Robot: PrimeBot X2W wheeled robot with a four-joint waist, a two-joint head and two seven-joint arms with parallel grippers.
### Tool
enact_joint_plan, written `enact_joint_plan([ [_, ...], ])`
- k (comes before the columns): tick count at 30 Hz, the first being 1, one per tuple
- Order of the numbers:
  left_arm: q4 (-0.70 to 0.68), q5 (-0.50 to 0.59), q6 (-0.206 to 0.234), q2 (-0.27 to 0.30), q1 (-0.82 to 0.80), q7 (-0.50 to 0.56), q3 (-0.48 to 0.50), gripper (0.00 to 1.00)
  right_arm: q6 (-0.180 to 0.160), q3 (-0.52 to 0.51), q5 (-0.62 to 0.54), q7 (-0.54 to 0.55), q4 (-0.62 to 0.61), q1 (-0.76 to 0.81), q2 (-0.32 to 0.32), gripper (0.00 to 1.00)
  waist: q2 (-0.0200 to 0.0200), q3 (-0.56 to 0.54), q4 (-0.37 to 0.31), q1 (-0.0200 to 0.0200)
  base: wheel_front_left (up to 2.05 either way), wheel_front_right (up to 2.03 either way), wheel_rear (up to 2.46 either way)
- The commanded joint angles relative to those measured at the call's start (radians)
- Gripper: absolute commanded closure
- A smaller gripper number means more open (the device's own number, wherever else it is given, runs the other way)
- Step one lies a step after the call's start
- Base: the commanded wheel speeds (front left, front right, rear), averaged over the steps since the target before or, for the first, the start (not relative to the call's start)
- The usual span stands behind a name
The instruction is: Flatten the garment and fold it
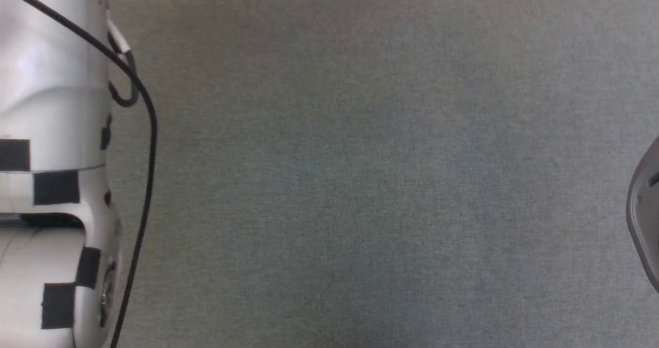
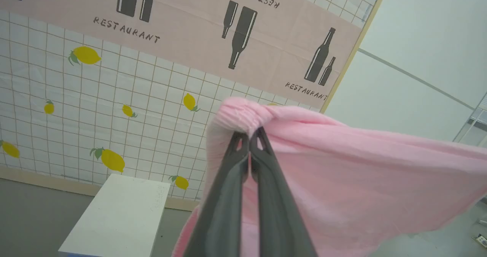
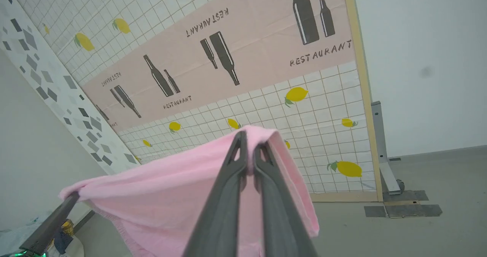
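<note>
Left gripper [image 2: 249,137]: the two long dark fingers are pressed fully together, pinching a bunched corner of the garment [image 2: 361,173], a pair of light pink shorts in soft, thin fabric. In the left wrist view the cloth wraps over the fingertips at centre and runs in a taut sheet toward 3 o'clock, with more of it hanging toward 6 o'clock.

Right gripper [image 3: 249,141]: the fingers are closed almost completely, clamping a folded edge of the same cloth. In the right wrist view the fabric stretches from the tips toward 8 o'clock, where a dark finger of the other arm meets its far corner (the garment hangs in the air between the two grips, wrinkled, touching no surface).

Surroundings: a white-tiled wall panel [image 2: 114,97] printed with yellow lemons and a pink band of dark bottles stands behind. A white rectangular block [image 2: 118,211] sits on the floor at 7 o'clock in the left wrist view. The head view shows a flat grey-green woven surface [image 1: 360,183], and a pale glossy forearm [image 1: 51,106] with a black cable [image 1: 149,147] at 9 o'clock.
</note>
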Motion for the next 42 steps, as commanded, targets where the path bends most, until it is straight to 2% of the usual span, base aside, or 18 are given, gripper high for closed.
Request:
enact_joint_plan([
  [1,0.013,-0.011,-0.015,-0.004,0.016,-0.019,0.005,1.00,-0.002,0.003,0.015,-0.012,0.001,0.010,-0.003,1.00,0.0000,0.034,-0.017,-0.0002,0.00,0.00,0.00],
  [6,0.050,-0.049,-0.093,-0.028,0.142,-0.101,0.006,1.00,-0.002,0.045,0.076,-0.012,-0.055,0.139,-0.003,1.00,0.0000,0.007,-0.009,-0.0002,0.00,0.00,0.00],
  [11,0.044,-0.109,-0.158,-0.058,0.317,-0.187,0.013,1.00,-0.002,0.059,0.172,0.015,-0.212,0.381,-0.006,1.00,0.0000,-0.063,0.006,-0.0002,0.00,0.00,0.00],
  [17,-0.026,-0.147,-0.181,-0.084,0.600,-0.263,-0.015,1.00,-0.002,0.057,0.263,0.112,-0.449,0.784,-0.008,1.00,0.0000,-0.186,0.016,-0.0002,0.00,0.00,0.00],
  [22,-0.072,-0.161,-0.181,-0.091,0.853,-0.270,-0.050,1.00,-0.002,0.013,0.295,0.207,-0.602,1.135,-0.005,1.00,0.0000,-0.276,0.028,-0.0002,0.00,0.00,0.00],
  [27,-0.125,-0.135,-0.120,-0.069,1.082,-0.253,-0.072,1.00,-0.002,-0.031,0.351,0.259,-0.699,1.453,-0.003,1.00,0.0000,-0.341,0.037,-0.0002,0.00,0.00,0.00],
  [31,-0.189,-0.146,-0.060,-0.053,1.240,-0.218,-0.063,1.00,-0.002,-0.044,0.372,0.287,-0.752,1.637,-0.003,1.00,0.0000,-0.382,0.029,-0.0002,0.00,0.00,0.00],
  [39,-0.396,-0.151,0.097,-0.002,1.498,-0.067,-0.058,1.00,-0.002,-0.094,0.403,0.421,-0.875,1.879,-0.003,1.00,0.0000,-0.413,0.025,-0.0002,0.00,0.00,0.00],
  [42,-0.473,-0.159,0.119,0.005,1.532,-0.023,-0.066,1.00,-0.002,-0.120,0.449,0.413,-0.905,1.884,-0.003,1.00,0.0000,-0.406,0.026,-0.0002,0.00,0.00,0.00],
])
